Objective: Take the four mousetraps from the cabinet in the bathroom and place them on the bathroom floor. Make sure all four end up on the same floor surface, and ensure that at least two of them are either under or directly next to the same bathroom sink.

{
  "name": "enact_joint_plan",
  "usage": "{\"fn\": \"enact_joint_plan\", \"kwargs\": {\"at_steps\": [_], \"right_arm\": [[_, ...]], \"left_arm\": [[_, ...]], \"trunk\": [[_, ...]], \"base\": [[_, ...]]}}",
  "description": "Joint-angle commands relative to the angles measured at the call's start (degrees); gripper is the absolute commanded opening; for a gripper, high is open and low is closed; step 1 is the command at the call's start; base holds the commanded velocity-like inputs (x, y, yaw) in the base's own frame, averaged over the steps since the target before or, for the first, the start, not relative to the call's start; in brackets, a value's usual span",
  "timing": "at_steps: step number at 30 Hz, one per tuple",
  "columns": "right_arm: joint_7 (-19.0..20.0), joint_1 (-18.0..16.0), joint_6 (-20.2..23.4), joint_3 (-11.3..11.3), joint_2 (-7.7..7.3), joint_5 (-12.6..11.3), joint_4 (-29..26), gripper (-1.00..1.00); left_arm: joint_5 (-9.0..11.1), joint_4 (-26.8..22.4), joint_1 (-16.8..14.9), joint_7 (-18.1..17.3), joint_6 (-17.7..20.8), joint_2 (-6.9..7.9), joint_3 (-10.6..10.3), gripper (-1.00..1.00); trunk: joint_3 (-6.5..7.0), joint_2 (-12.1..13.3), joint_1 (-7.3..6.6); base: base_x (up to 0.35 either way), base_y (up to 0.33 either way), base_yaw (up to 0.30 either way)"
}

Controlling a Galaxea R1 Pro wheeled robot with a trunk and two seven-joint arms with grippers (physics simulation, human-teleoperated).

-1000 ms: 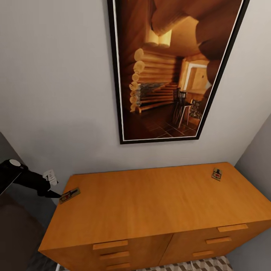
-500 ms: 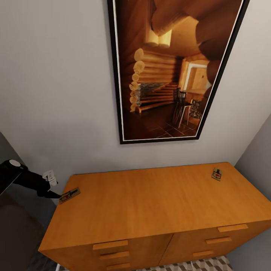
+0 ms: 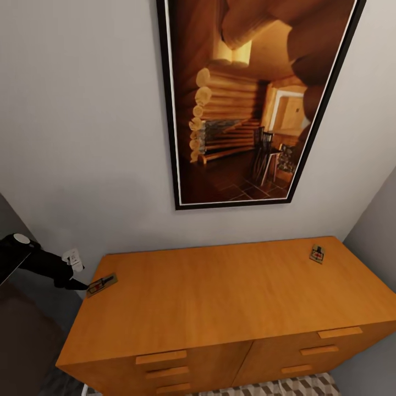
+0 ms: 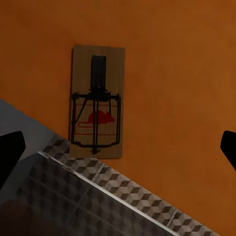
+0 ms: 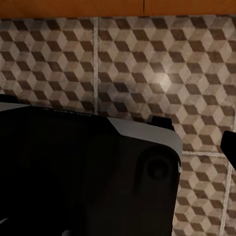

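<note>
The orange-brown cabinet (image 3: 220,297) stands against the wall. Two mousetraps lie on its flat top. One mousetrap (image 3: 102,284) sits at the left edge and another mousetrap (image 3: 316,254) lies near the back right corner. My left gripper (image 3: 81,285) reaches in from the left, right beside the left trap. In the left wrist view that trap (image 4: 97,101) lies flat, with a red mouse print, ahead of the left gripper (image 4: 118,150), which is open with nothing between its fingertips (image 4: 10,152). My right gripper (image 5: 118,147) hangs open over the cube-patterned bathroom floor (image 5: 147,59).
A large black-framed picture (image 3: 247,104) of a log interior hangs above the cabinet. A grey wall (image 3: 379,231) closes in at the right. My black base (image 5: 73,172) lies below the right gripper. Floor tiles (image 4: 123,196) show past the cabinet's left edge.
</note>
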Motion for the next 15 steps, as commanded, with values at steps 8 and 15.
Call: {"fn": "enact_joint_plan", "kwargs": {"at_steps": [8,15], "right_arm": [[0.2,-0.1,-0.2,0.4,0.00,-0.6,0.1,1.00],[0.2,0.0,-0.2,0.4,0.00,-0.6,0.1,1.00]], "left_arm": [[-0.1,-0.1,-0.1,-0.2,0.6,0.04,-0.1,1.00],[-0.1,-0.1,-0.1,-0.2,0.6,0.04,-0.1,1.00]], "trunk": [[-0.60,-0.1,0.03],[-1.03,-0.1,0.03]], "base": [[0.000,0.000,0.000],[0.000,0.000,0.000]]}}
